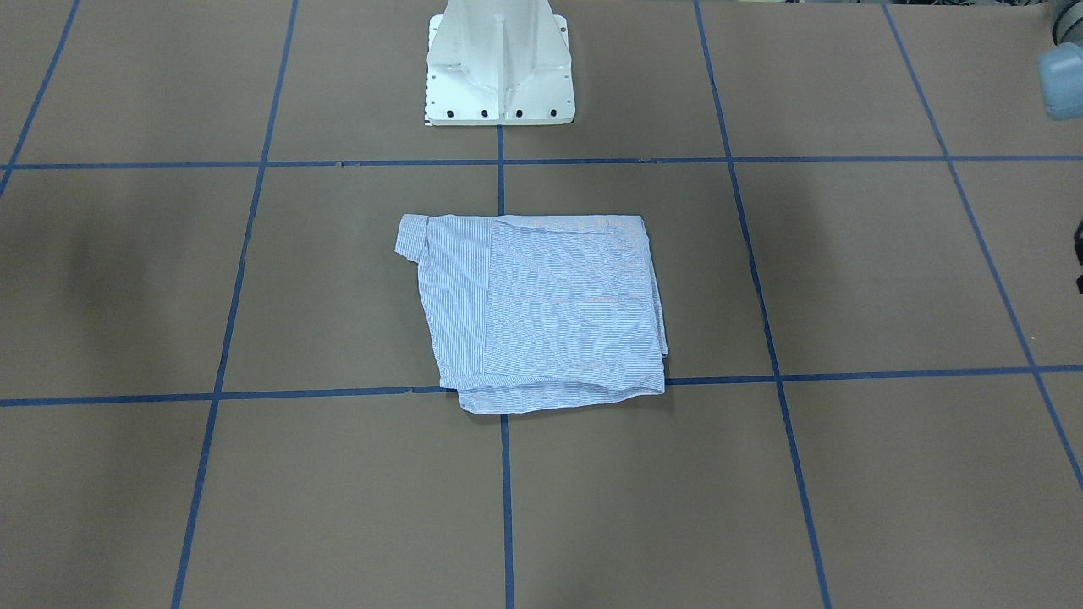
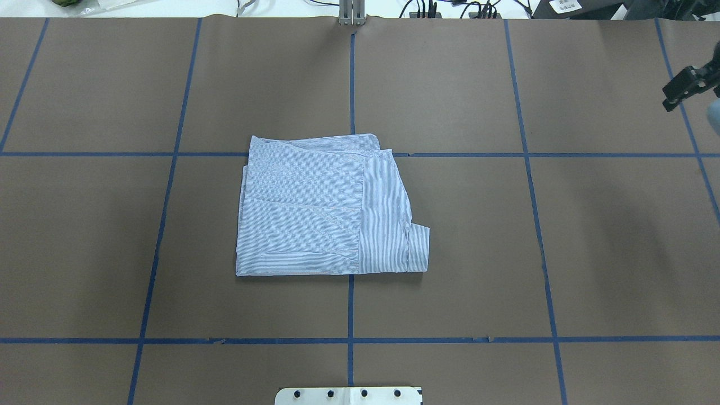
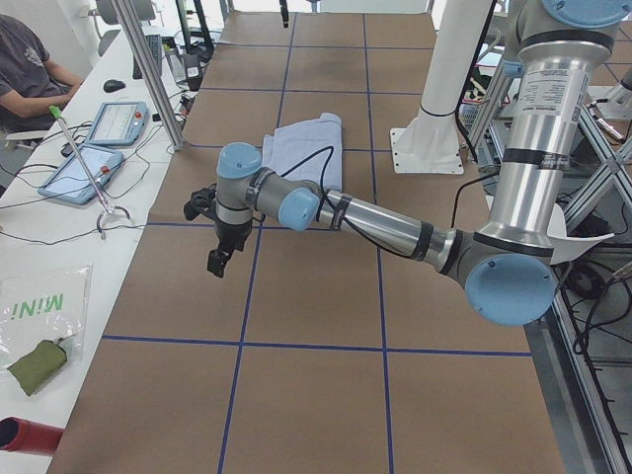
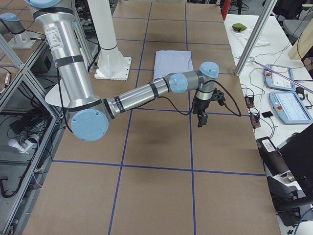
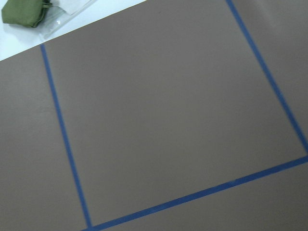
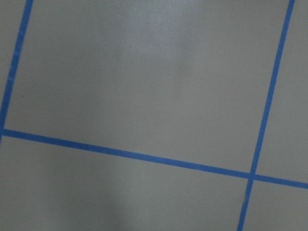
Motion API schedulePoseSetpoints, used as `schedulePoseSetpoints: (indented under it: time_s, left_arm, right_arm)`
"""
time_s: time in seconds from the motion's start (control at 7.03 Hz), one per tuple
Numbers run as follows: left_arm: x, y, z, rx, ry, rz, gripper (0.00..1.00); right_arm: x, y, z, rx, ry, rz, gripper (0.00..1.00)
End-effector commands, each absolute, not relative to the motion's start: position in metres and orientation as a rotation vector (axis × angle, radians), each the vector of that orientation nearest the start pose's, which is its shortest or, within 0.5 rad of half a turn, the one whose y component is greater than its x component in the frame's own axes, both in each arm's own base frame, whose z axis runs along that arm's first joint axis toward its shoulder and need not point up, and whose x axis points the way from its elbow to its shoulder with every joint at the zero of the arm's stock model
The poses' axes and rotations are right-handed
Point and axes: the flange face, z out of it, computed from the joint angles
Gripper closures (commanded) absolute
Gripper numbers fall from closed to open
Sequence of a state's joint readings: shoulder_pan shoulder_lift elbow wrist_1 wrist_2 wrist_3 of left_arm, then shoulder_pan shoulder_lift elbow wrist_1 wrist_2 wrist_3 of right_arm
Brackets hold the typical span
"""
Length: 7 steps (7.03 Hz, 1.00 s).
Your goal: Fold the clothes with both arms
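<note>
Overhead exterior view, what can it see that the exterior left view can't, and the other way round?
Only the overhead view shows the whole folded shirt, with nothing in front of it. Only the left view shows the left arm stretched out low over the table, covering a bit of the shirt, and a person sitting by two tablets. Both show the shirt, the blue tape lines on the brown table and the white base.
</note>
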<state>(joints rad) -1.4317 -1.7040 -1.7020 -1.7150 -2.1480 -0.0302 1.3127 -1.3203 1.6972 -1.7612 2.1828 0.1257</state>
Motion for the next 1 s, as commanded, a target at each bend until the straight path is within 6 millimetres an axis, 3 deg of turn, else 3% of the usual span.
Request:
schedulePoseSetpoints:
  time_s: [0.0,0.14,0.28,0.43,0.85]
  left_arm:
    - [-0.042,-0.556,0.556,0.332,0.591,0.167,0.00]
    - [-0.041,-0.557,0.564,0.378,0.621,0.184,0.00]
    - [-0.041,-0.544,0.584,0.391,0.614,0.184,0.00]
    - [-0.043,-0.526,0.607,0.350,0.609,0.169,0.00]
    - [-0.050,-0.506,0.635,0.277,0.621,0.141,0.00]
  right_arm:
    - [-0.041,-0.565,0.529,0.011,-0.680,-0.135,0.00]
    - [-0.030,-0.560,0.539,-0.001,-0.685,-0.116,0.00]
    - [-0.030,-0.560,0.536,0.002,-0.695,-0.117,0.00]
    - [-0.025,-0.552,0.546,-0.011,-0.696,-0.111,0.00]
    - [-0.006,-0.532,0.588,-0.084,-0.690,-0.044,0.00]
